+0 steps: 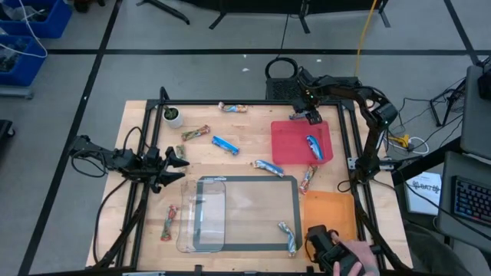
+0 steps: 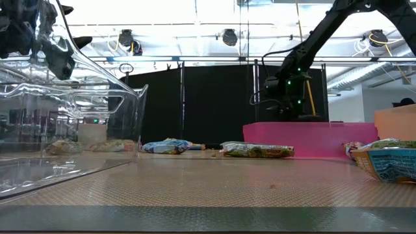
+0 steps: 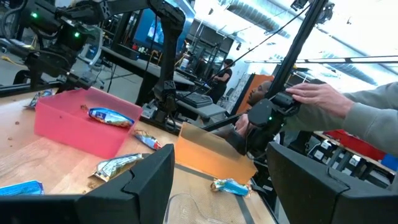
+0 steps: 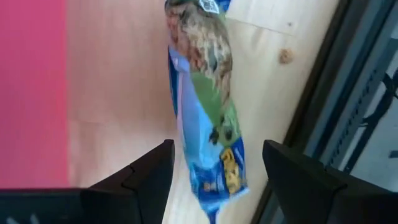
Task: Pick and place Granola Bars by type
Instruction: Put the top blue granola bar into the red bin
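Looking down, we see the table [image 1: 253, 149] with a clear tray [image 1: 245, 179] at its front, a pink tray [image 1: 288, 142] to the right and an orange tray [image 1: 330, 211] in front of that. Our right claw [image 1: 313, 117] hangs at the pink tray's back edge, its fingers wide, and a blue bar [image 4: 205, 81] shows between them without visibly touching either. Our left claw [image 1: 178, 163] waits at the table's left side, fingers apart and holding nothing. One bar [image 1: 314, 146] lies in the pink tray; the other bars [image 1: 225, 143] lie scattered over the wood. A person's hand [image 1: 357, 259] rests at the front right corner
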Controlling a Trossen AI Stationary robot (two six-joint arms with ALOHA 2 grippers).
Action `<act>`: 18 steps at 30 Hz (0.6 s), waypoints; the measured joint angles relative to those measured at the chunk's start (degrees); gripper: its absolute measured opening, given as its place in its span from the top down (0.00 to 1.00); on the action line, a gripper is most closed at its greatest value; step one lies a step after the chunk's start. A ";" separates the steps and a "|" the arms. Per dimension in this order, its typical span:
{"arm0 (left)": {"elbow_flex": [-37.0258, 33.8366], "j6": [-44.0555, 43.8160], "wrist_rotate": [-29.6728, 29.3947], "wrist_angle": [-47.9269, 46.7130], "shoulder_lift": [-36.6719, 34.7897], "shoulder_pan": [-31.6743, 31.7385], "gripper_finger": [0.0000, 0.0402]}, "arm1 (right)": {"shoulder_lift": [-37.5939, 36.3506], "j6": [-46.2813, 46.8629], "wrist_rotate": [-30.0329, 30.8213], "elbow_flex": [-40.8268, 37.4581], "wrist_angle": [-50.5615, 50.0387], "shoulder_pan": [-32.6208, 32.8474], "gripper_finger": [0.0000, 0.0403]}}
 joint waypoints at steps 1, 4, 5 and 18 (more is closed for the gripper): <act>0.00 -0.02 0.00 0.02 0.00 0.00 0.36 | 0.41 -0.24 0.02 0.01 -0.03 0.00 0.42; 0.00 0.00 0.00 0.01 -0.01 -0.02 0.36 | 1.09 -0.61 0.04 0.00 -0.24 0.00 0.42; 0.00 0.00 0.00 0.00 0.00 0.00 0.36 | 1.09 -0.67 0.03 0.00 -0.10 0.00 0.42; 0.00 -0.02 0.00 0.00 -0.01 -0.01 0.36 | 1.06 -1.18 0.33 0.02 0.07 0.28 0.75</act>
